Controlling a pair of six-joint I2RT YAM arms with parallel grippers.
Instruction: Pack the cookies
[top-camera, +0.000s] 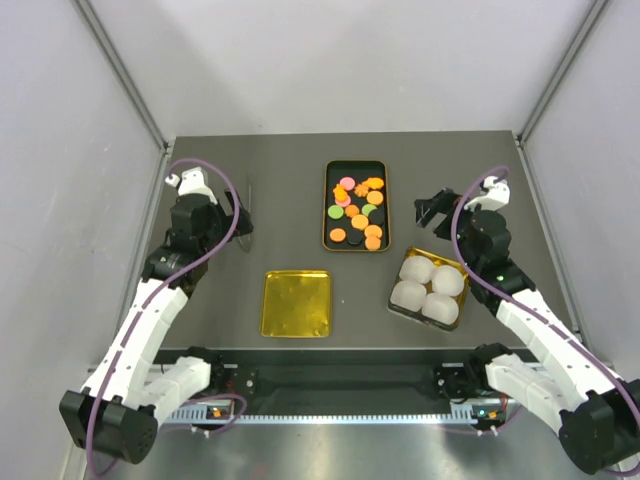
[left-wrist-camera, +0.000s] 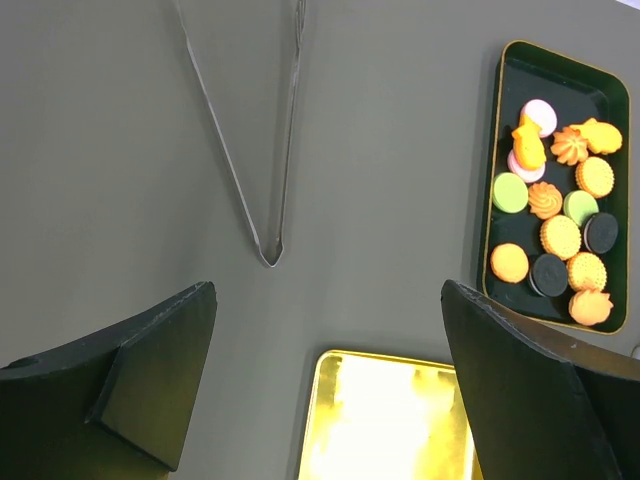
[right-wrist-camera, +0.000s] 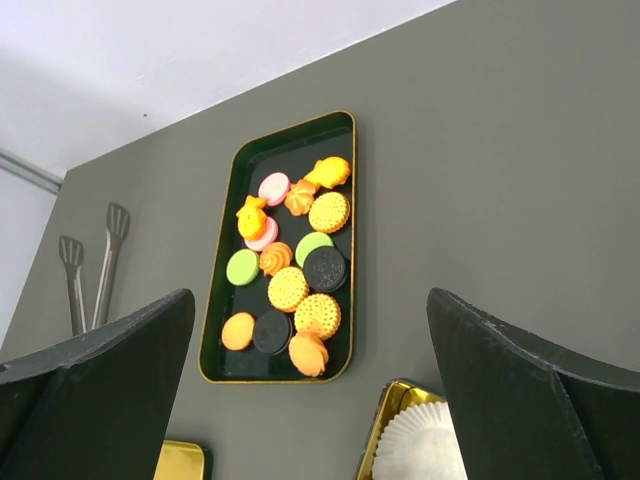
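Cookies (top-camera: 356, 211) lie between left gripper (top-camera: 242, 222) and right gripper (top-camera: 432, 209) — touching neither.

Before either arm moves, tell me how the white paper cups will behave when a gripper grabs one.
The paper cups look thin and pleated, so they are probably very light and easily crushed. Four sit tightly packed in their tray, so pulling one may drag its neighbours.

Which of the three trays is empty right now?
The square gold tray at near centre, its bottom bare. The long black tray behind it holds the cookies; the right-hand tray holds white paper cups.
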